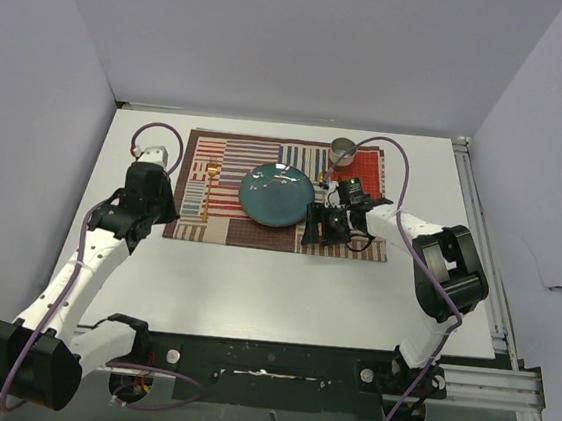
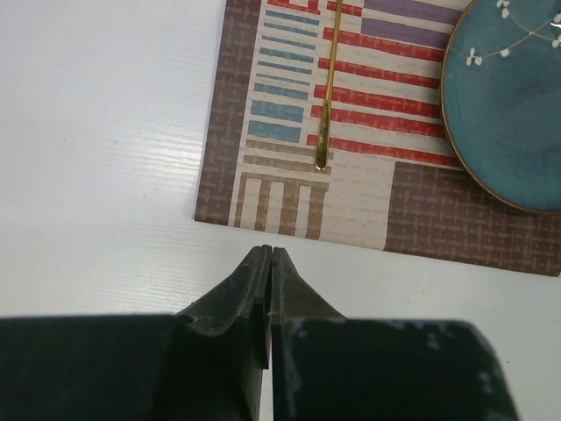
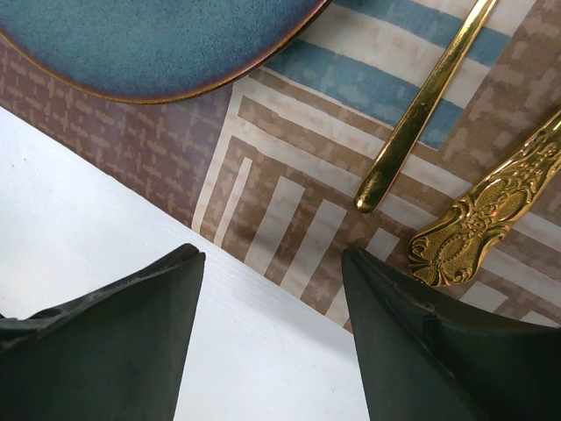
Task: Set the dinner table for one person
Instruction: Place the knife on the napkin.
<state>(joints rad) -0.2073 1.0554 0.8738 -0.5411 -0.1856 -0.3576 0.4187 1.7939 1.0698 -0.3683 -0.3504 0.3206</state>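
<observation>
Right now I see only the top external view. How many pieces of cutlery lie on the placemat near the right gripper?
Observer: Two, side by side: a plain slim gold handle and an ornate gold handle.
Operator: Does the right gripper hold either one?
Observer: No. The right gripper is open and empty, above the near edge of the placemat.
Operator: And the left gripper, is it holding anything?
Observer: No. The left gripper is shut on nothing, above the bare dinner table, just short of the placemat's edge.
</observation>
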